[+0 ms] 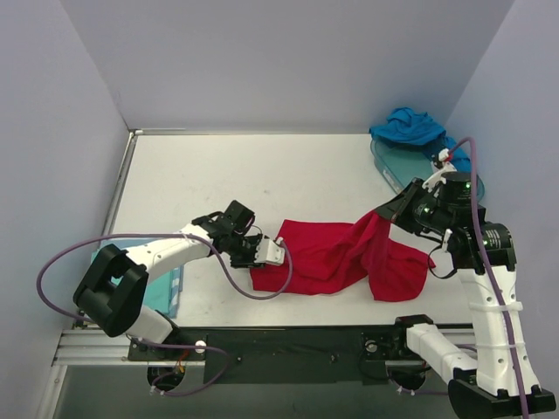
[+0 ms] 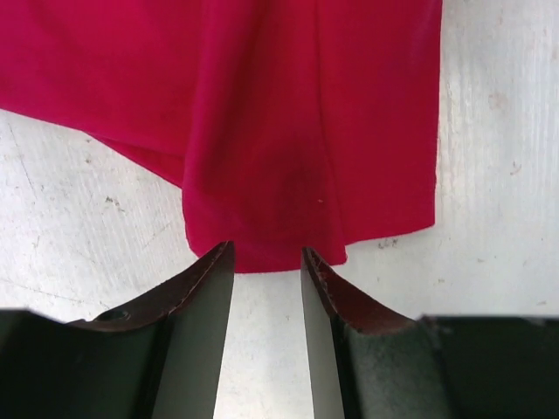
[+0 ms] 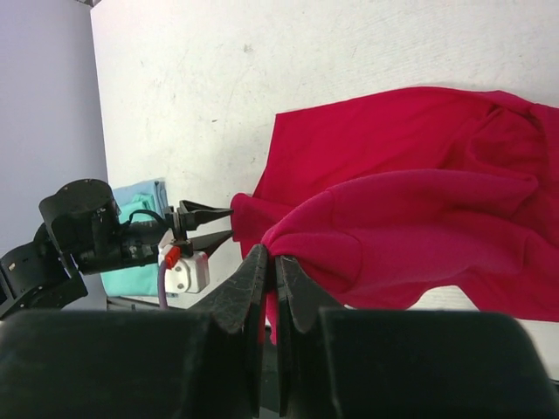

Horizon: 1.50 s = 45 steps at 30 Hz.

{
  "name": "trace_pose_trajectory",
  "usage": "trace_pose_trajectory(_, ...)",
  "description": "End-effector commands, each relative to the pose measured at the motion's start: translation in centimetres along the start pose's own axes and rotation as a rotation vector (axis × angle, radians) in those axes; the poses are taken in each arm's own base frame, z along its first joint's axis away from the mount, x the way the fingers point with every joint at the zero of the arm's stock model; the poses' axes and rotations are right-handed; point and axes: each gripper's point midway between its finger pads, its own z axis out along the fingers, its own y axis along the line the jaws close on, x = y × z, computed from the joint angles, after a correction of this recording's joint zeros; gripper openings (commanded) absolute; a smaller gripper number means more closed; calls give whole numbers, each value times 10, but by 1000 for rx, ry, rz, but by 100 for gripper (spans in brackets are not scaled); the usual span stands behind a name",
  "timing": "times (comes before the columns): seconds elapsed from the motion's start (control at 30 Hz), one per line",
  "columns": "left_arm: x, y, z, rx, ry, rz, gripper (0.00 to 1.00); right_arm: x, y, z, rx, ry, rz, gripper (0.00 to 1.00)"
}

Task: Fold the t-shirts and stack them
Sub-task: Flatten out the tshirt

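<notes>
Item: red t-shirt (image 1: 325,255), centre of table (image 1: 218,175); right gripper (image 3: 270,264) clamped on a raised fold at its 2 o'clock corner, left gripper (image 2: 267,257) parted and empty at the 9 o'clock hem; recommended: pin hem first, then carry fold across evenly.

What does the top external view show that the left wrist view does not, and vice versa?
Only top external: the blue t-shirt on the teal tray, the folded aqua t-shirt near the left arm's base, and the right tool shut on a lifted fold of the red t-shirt. Only left wrist: its hem lying just at the tips of the open left tool. Both: the red t-shirt, left tool and white table.
</notes>
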Motion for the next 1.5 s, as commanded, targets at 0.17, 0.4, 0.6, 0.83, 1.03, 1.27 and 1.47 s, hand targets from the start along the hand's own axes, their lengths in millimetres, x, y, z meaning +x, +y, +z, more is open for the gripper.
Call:
trace_pose_trajectory(0.17, -29, -23, 8, 97, -86, 33, 50, -7, -10, -5, 5, -40, 7, 0)
trace_pose_trajectory(0.4, -13, 8, 22, -36, -2, 37, 49, -8, -13, -8, 5, -45, 9, 0)
trace_pose_trajectory(0.6, -6, 21, 22, -91, 37, 90, 33, -7, -16, -10, 8, -52, 7, 0)
trace_pose_trajectory(0.83, -12, 20, 19, -71, 25, 72, 4, -8, -15, -8, 6, -43, -2, 0)
trace_pose_trajectory(1.03, -36, 90, -43, -267, -34, -176, 0, -17, -30, -9, 48, -61, 32, 0)
trace_pose_trajectory(1.27, -37, 176, -221, -696, -141, -395, 0, -51, -22, -28, 40, -129, 26, 0)
trace_pose_trajectory(1.47, 2, 155, -366, -1136, -161, -565, 0, -66, 5, -51, -45, -132, 33, 0)
